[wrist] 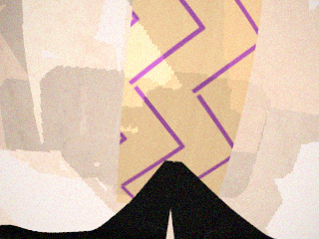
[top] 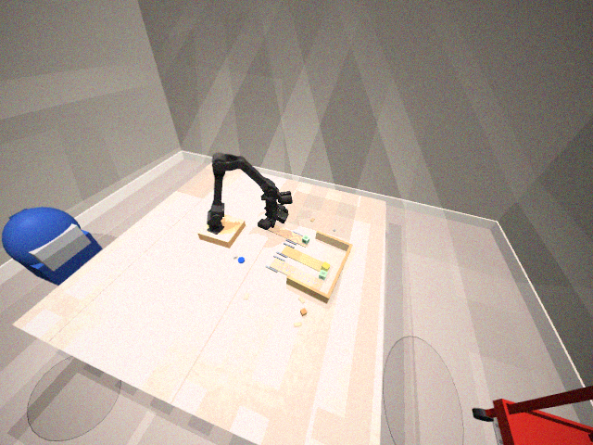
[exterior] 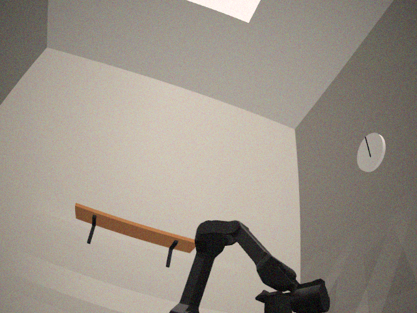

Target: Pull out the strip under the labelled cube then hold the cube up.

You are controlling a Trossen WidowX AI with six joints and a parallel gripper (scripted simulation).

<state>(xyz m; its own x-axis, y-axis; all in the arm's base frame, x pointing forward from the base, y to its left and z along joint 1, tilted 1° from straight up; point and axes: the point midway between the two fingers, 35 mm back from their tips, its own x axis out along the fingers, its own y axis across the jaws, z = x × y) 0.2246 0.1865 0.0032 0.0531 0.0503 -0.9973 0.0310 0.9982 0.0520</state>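
the patterned strip runs lengthwise from the clenched end effector, which hovers over its near end, toward the walled frame on the tabletop; it is flat and tan with purple zigzags, a green cube at its far end; the frame contains a yellow cube and another green cube.

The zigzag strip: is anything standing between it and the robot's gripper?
Nothing visible is in the way: in the wrist view, the closed tips of the gripper overlap the zigzag strip, with no other object between them.
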